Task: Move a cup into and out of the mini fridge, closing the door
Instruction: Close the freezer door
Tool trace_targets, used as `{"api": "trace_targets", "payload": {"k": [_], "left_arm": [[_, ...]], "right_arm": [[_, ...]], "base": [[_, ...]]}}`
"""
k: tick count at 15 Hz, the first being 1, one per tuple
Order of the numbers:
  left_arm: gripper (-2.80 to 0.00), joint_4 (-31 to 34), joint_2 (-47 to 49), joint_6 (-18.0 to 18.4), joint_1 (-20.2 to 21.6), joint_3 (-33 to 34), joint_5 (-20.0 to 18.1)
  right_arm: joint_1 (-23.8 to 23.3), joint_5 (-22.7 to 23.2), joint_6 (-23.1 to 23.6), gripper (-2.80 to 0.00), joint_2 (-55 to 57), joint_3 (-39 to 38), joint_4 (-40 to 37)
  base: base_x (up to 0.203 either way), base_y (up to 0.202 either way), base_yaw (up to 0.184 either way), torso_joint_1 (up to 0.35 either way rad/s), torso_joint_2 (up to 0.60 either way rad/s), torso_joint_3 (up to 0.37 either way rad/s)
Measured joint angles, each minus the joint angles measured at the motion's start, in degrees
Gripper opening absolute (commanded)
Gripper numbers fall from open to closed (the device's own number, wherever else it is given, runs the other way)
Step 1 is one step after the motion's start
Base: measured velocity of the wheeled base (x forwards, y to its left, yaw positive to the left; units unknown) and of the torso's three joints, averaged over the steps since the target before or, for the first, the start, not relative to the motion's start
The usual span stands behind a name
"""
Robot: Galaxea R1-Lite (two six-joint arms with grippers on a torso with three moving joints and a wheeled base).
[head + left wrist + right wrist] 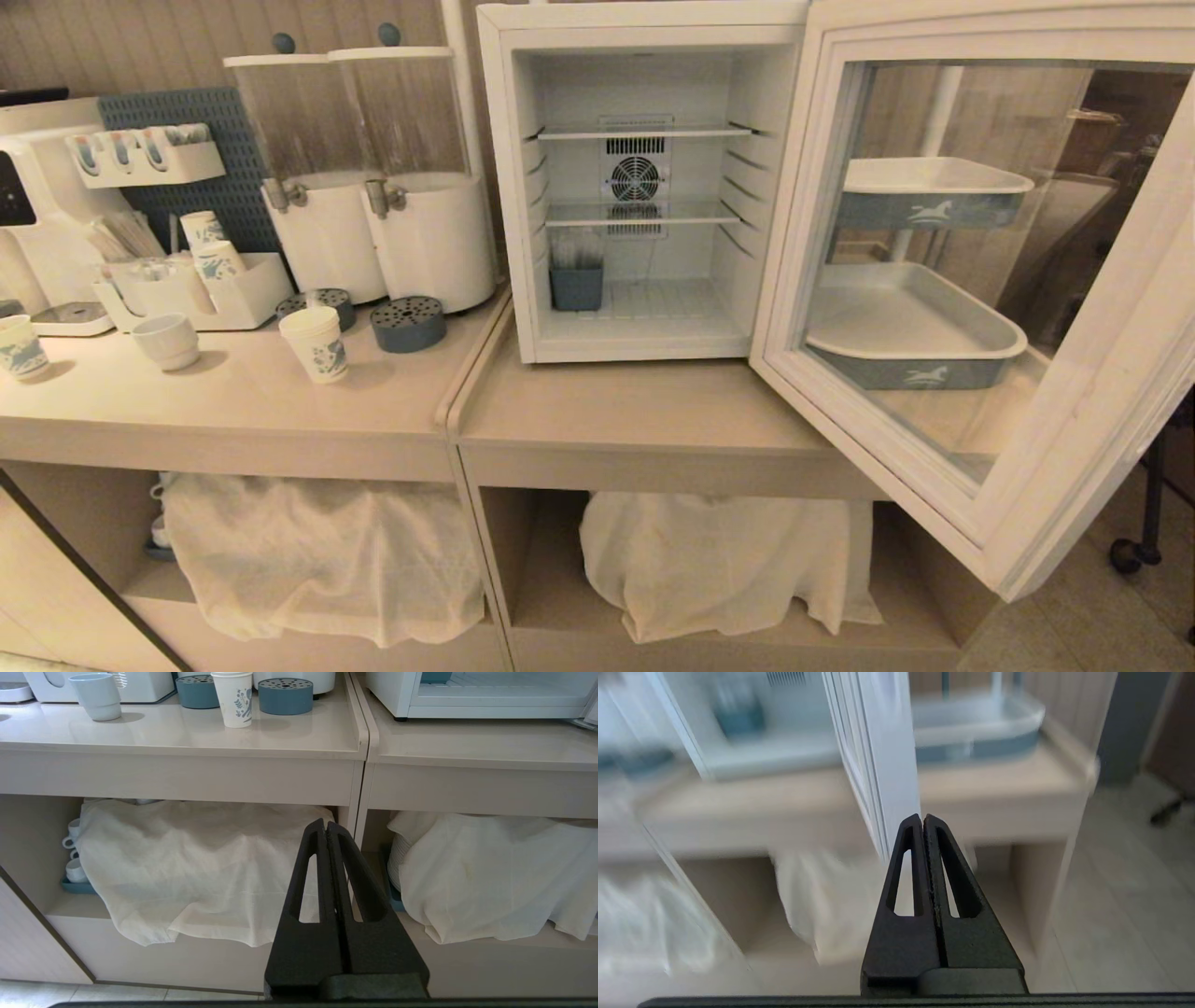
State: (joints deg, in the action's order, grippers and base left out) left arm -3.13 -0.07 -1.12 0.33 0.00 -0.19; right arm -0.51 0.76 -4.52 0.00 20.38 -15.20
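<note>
The cup (315, 343) stands upright on the left counter, left of the mini fridge (644, 177), whose door (980, 280) hangs wide open to the right. Judged light, thin-walled and crushable: take it at mid-wall with gentle pressure, below the layered rim. The left gripper (327, 828) and right gripper (923, 820) are both closed and empty, the right one near the door's edge.

White paper cup (314, 343) upright on left counter, mini fridge (644, 177) beside it, glass door (980, 271) swung open
</note>
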Motion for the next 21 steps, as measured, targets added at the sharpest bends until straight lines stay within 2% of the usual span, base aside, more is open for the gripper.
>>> {"api": "trace_targets", "payload": {"k": [3,5,7,8,11,12,14,15,17,19,21], "left_arm": [[-2.80,0.00,0.00,-0.02,0.00,0.00,0.01],[-2.80,0.00,0.00,-0.02,0.00,0.00,0.01],[-2.80,0.00,0.00,0.00,0.00,0.00,0.02],[-2.80,0.02,0.00,0.02,0.00,0.00,0.01],[-2.80,0.00,0.00,0.00,0.00,0.00,0.01],[-2.80,0.02,0.00,0.00,0.00,0.00,-0.02],[-2.80,0.02,0.00,-0.01,0.00,0.00,0.01],[-2.80,0.02,0.00,0.00,-0.01,0.00,0.02],[-2.80,0.02,0.00,0.00,-0.02,0.00,0.01],[-2.80,0.02,0.00,-0.04,0.00,0.00,0.01],[-2.80,0.02,0.00,-0.07,0.00,0.00,0.04]], "right_arm": [[-0.01,-1.17,-1.45,-2.80,0.84,11.08,-3.07],[0.27,-3.97,-3.92,-2.80,4.98,16.32,-2.08],[2.79,-8.19,-5.78,-2.80,11.39,19.87,1.39],[6.16,-11.23,-7.16,-2.80,14.26,21.05,2.58],[22.00,-21.18,-12.01,-2.80,20.14,24.25,-0.18],[26.11,-22.44,-13.61,-2.80,21.77,25.28,-3.26],[30.27,-22.09,-14.74,-2.80,24.61,27.51,-8.19],[31.11,-22.53,-15.14,-2.80,26.02,28.42,-10.38],[30.99,-26.98,-17.58,-2.80,29.17,29.52,-11.79],[26.84,-30.28,-18.88,-2.80,32.62,29.89,-11.60],[18.92,-30.74,-21.23,-2.80,36.46,29.57,-9.44]], "base": [[0.000,0.000,0.000,0.000,0.00,0.000],[0.000,0.000,0.000,0.000,0.00,0.000],[0.000,0.000,0.000,0.000,0.00,0.000],[0.000,0.000,0.000,0.000,0.00,0.000],[0.000,0.000,0.000,0.000,0.00,0.000],[0.000,0.000,0.000,0.000,0.00,0.000],[0.000,0.000,0.000,0.000,0.00,0.000],[0.000,0.000,0.000,0.000,0.00,0.000],[0.000,0.000,0.000,0.000,0.00,0.000],[0.000,0.000,0.000,0.000,0.00,0.000],[0.000,0.000,0.000,0.000,0.00,0.000]]}}
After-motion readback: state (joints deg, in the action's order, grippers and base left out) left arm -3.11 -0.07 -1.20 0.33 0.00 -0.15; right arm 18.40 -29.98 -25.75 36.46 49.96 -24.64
